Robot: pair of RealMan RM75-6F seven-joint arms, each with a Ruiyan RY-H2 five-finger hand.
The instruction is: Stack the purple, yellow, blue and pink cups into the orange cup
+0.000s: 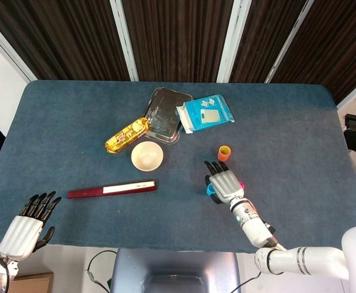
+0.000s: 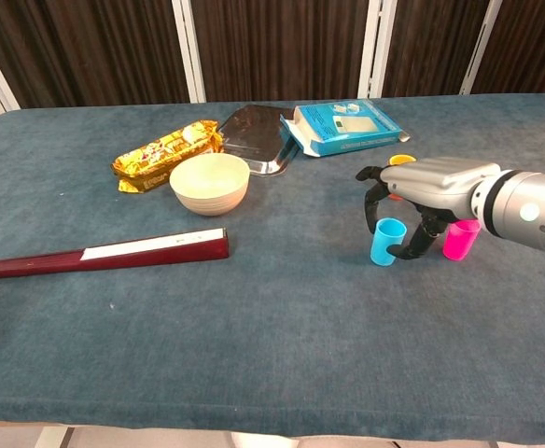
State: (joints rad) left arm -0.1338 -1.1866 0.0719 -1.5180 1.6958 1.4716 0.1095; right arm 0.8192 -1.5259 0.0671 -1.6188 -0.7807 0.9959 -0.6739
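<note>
The blue cup (image 2: pixel 386 242) stands on the blue cloth, leaning slightly, and my right hand (image 2: pixel 431 182) comes down over it. The fingers touch its left rim and the thumb presses its right side, so the hand grips it. In the head view this right hand (image 1: pixel 225 183) hides most of the blue cup (image 1: pixel 210 190). The pink cup (image 2: pixel 459 239) stands upright just right of the hand. The orange cup (image 1: pixel 224 152) stands behind the hand, its top (image 2: pixel 402 161) peeking over the fingers. My left hand (image 1: pixel 28 226) hangs with its fingers apart off the table's near left corner, holding nothing.
A cream bowl (image 2: pixel 210 183), a gold snack pack (image 2: pixel 165 154), a metal tray (image 2: pixel 258 138) and a blue box (image 2: pixel 347 126) lie at the back. A dark red folded fan (image 2: pixel 104 253) lies at the front left.
</note>
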